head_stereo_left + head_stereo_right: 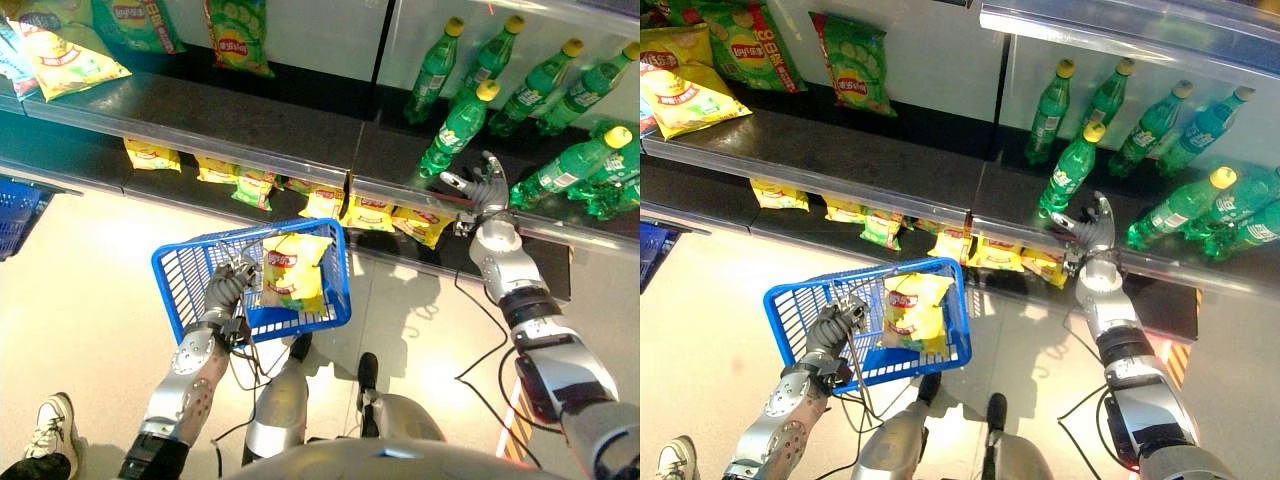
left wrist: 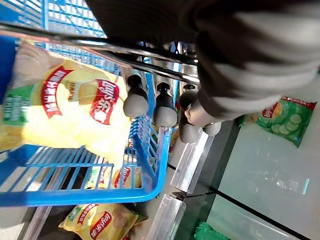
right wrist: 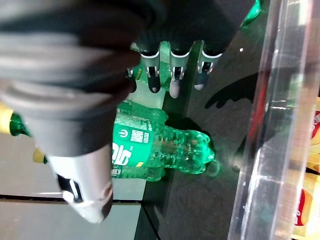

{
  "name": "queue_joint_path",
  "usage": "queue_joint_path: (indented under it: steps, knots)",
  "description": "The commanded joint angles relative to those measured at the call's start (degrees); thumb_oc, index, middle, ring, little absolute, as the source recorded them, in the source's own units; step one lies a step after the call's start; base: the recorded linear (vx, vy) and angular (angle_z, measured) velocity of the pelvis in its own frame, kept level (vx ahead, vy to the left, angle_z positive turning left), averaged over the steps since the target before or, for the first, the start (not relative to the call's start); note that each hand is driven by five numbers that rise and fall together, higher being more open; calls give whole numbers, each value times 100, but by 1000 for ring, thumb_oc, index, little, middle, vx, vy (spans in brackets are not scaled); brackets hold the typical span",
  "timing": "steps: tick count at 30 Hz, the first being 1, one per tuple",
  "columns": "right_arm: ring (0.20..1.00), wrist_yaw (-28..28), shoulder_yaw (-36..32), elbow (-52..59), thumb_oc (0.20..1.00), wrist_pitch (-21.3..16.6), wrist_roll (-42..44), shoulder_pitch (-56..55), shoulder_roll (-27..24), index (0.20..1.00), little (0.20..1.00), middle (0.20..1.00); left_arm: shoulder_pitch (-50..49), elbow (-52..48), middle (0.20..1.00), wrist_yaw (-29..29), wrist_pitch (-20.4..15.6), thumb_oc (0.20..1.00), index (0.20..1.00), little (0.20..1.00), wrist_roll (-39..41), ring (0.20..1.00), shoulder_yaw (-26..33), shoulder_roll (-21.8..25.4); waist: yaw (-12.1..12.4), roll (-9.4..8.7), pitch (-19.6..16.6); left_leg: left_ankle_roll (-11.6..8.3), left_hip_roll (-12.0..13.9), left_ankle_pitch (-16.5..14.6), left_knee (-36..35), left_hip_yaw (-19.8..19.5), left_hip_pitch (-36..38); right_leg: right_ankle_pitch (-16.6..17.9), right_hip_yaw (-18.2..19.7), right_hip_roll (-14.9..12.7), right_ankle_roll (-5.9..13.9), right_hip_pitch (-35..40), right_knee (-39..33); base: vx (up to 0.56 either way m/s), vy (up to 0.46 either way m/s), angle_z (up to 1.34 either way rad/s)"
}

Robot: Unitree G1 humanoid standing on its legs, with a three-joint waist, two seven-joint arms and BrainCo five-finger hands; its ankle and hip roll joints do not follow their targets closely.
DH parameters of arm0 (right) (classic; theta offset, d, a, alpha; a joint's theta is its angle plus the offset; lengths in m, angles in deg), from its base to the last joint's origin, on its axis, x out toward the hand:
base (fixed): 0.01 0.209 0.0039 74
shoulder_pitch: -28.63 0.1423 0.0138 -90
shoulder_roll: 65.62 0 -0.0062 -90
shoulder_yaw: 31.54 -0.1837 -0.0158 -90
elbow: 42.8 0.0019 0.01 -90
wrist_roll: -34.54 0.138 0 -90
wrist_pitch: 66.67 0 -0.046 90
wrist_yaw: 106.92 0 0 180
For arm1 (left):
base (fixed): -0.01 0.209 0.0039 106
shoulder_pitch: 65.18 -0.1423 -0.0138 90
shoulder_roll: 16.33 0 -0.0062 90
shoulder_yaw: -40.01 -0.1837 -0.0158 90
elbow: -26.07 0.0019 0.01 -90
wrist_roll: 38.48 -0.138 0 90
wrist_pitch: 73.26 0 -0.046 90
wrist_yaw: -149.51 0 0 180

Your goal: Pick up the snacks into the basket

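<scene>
left hand: silver fingers with dark rounded tips, curled round the thin dark wire handle of the basket, which hangs from it at about 7 o'clock in the head views; basket: blue plastic lattice, rectangular, with a solid rim; contents: one snack bag, glossy crinkled yellow foil with a red label patch and a green corner, standing tilted against the wall at 3 o'clock of the hand; print left unread.

right hand: fingers spread and nearly straight, gripping nothing, raised at about 2 o'clock over the clear front lip of the upper shelf; its tips are close beside a standing bottle, translucent green ribbed plastic with a green label; whether they touch it cannot be told.

upper shelf: dark matt board with a transparent edge strip; further green bottles with yellow caps standing and leaning at 1 to 2 o'clock; yellow and green crisp bags at 10 to 11 o'clock, one green bag at 12 o'clock.

lower shelf: a row of small yellow bags, one green among them, running from 10 o'clock to the centre, just beyond the basket.

second blue basket: at 9 o'clock, cut by the frame; a person's pale shoe at 8 o'clock; floor pale and glossy.
</scene>
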Motion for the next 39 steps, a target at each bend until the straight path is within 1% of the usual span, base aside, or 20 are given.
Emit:
queue_joint_path:
  steps: [1,9,12,15,19,22,23,26,28,29,31,33,34,35,36,37,38,39]
  knots:
    - [1000,163,293,-20,1000,-196,176,537,-348,1000,1000,1000,28,-1262,200,26,-830,200,200,200,122,200,147,171,76,-153,-365,364,-489,-629,495,17,-88,-240,-40,0,307,-656,743,0,0,0]
    - [1000,212,422,-600,1000,-152,260,1076,-394,1000,1000,1000,3,-1393,200,-4,-876,200,200,200,162,200,106,233,120,-139,-277,355,-496,-649,553,-25,-138,-269,-81,-3,303,-702,811,-10,1,0]
    - [1000,198,544,-1003,1000,-135,377,1449,-427,1000,1000,1000,15,-1459,200,-10,-894,200,200,200,211,200,75,299,176,-116,-161,344,-503,-656,627,-44,-198,-278,-117,-1,302,-760,865,-46,0,0]
    - [1000,163,614,-1183,1000,-115,440,1655,-492,1000,1000,1000,2,-1520,200,-8,-913,200,200,200,244,200,84,352,211,-87,-57,332,-519,-641,692,-79,-277,-273,-158,-12,300,-810,906,-45,-7,7]
    - [1000,155,725,-1350,1000,-119,512,1974,-709,1000,1000,1000,31,-1658,200,-11,-962,200,200,200,268,200,98,470,286,-42,148,311,-552,-603,864,-161,-557,-265,-245,-39,292,-1043,1060,-51,-8,11]
    - [1000,153,728,-1357,1000,-121,515,1983,-712,1000,1000,1000,34,-1659,200,-11,-960,200,200,200,268,200,99,469,280,-43,138,310,-556,-605,876,-165,-580,-270,-250,-42,292,-1064,1072,-24,-10,11]
    - [1000,140,749,-1471,1000,-112,596,2111,-833,1000,1000,1000,6,-1725,200,-13,-973,200,200,200,279,200,101,515,343,-29,242,296,-579,-555,899,-227,-712,-249,-340,-62,292,-1151,1102,-41,-29,2]
    - [1000,102,837,-1683,1000,-94,614,2274,-973,1000,1000,1000,-26,-1805,200,-14,-985,200,200,200,301,200,109,551,382,-7,280,283,-602,-521,948,-323,-852,-273,-442,-91,281,-1257,1145,-23,-24,23]
    - [1000,117,832,-1824,1000,-106,672,2365,-1016,1000,1000,1000,-24,-1823,200,-14,-986,200,200,200,314,200,79,540,408,21,334,275,-615,-510,996,-384,-927,-287,-495,-129,277,-1306,1187,-35,-22,24]
    - [1000,101,873,-2055,1000,-96,695,2498,-1117,1000,1000,1000,-12,-1841,200,-13,-994,200,200,200,330,200,53,561,479,71,413,262,-647,-490,1046,-457,-1035,-308,-575,-158,273,-1388,1246,-44,-21,20]
    - [1000,79,900,-2125,1000,-101,727,2581,-1165,1000,1000,1000,4,-1838,200,-1,-1000,200,200,200,338,200,39,556,480,99,435,254,-666,-485,1072,-492,-1094,-322,-613,-170,266,-1446,1291,-31,-18,21]
    - [1000,-13,935,-2370,1000,-66,840,2790,-1317,1000,1000,1000,-9,-1867,200,54,-1023,200,200,200,355,200,24,608,568,164,502,236,-702,-454,1106,-583,-1225,-329,-704,-198,255,-1541,1322,-23,-24,30]
    - [1000,-22,941,-2387,1000,-70,845,2806,-1323,1000,1000,1000,-3,-1867,200,54,-1023,200,200,200,356,200,23,605,564,167,501,235,-704,-454,1111,-589,-1235,-331,-710,-199,255,-1550,1325,-14,-16,21]
    - [1000,-49,913,-2654,1000,-49,994,2971,-1384,1000,1000,1000,-8,-1886,200,71,-1042,200,200,200,389,200,12,631,630,202,535,233,-716,-430,1121,-635,-1313,-328,-751,-211,254,-1605,1347,-9,-8,10]
    - [1000,-59,921,-2672,1000,-53,1002,2989,-1389,1000,1000,1000,-3,-1886,200,71,-1042,200,200,200,391,200,13,630,628,203,532,232,-717,-429,1122,-638,-1324,-329,-753,-211,253,-1616,1351,11,-29,13]
    - [1000,-45,932,-2876,1000,-16,1072,3145,-1448,1000,1000,1000,0,-1908,200,61,-1033,200,200,200,405,200,4,645,689,224,550,229,-721,-452,1116,-672,-1332,-382,-799,-217,254,-1623,1355,4,-15,13]
    - [1000,-48,935,-2883,1000,-19,1074,3156,-1453,1000,1000,1000,8,-1910,200,60,-1032,200,200,200,405,200,4,643,686,229,547,227,-722,-411,1104,-677,-1353,-343,-805,-218,256,-1639,1337,23,-30,15]
    - [1000,-43,952,-2934,1000,-8,1084,3212,-1476,1000,1000,1000,8,-1922,200,64,-1035,200,200,200,414,200,-3,647,713,239,557,227,-727,-443,1106,-702,-1343,-383,-812,-222,254,-1626,1342,6,-13,16]
